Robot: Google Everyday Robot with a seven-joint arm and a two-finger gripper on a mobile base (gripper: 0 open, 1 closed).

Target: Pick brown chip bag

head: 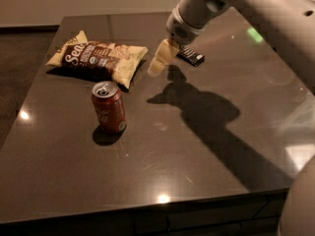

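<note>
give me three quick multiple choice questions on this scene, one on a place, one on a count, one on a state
1. Relative to the brown chip bag, the gripper is:
a) resting on top of it
b) beside it, between it and the black candy bar
c) on its side away from the bar

2. Items on the table:
a) two
b) five
c) four

3. The red soda can is:
a) upright
b) tipped on its side
c) crushed flat

Answers: 1 b, it hangs at the bag's end nearest the bar; 2 c, bag, can, bar and white tub show; 3 a, its top with the tab faces up.
</note>
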